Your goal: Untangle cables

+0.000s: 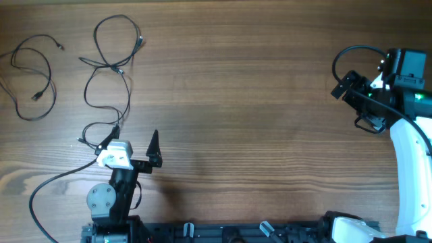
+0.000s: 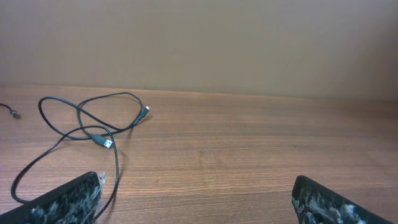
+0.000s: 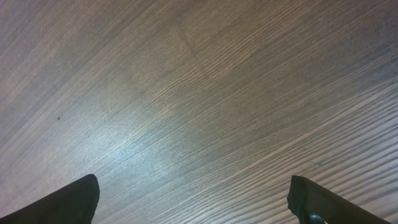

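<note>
Three cables were noted on the table's [image 1: 256, 101] left side: short cable [image 1: 30, 77] at the far left, two long cables crossed beside it. Left gripper [image 2: 193, 205] was seen spread wide, holding nothing, beside the long cables' near end. Right gripper [image 3: 193, 199] was likewise spread wide, well apart from all three.

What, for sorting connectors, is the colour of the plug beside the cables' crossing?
The thin black cable's plug: silver tip, black body; clearest in the left wrist view.

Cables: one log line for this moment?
lone cable: far left, apart | crossed cables: ahead of left hand | left hand: open, empty | right hand: open, empty, over table
</note>
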Controlling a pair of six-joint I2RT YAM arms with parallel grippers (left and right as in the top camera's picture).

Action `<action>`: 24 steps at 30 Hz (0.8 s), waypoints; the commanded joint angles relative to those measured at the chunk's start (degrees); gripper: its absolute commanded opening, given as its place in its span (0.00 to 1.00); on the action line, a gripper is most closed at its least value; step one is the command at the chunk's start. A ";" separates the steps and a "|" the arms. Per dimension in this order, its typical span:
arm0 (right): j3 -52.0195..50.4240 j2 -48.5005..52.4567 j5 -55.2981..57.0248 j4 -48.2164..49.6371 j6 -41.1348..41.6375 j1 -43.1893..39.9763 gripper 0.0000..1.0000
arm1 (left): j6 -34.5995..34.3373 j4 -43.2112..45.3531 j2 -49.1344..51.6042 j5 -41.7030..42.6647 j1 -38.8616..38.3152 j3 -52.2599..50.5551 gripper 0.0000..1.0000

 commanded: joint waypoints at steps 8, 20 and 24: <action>0.46 -6.73 -0.48 0.15 -0.59 -0.13 0.99 | 1.29 0.17 -0.26 0.50 -0.28 -0.61 1.00; 0.46 -26.88 -0.46 0.07 -0.63 -0.13 1.00 | 1.29 0.17 -0.26 0.50 -0.28 -0.61 1.00; 0.46 -28.09 5.70 -0.20 -0.61 -0.13 1.00 | 1.29 0.17 -0.26 0.50 -0.28 -0.61 1.00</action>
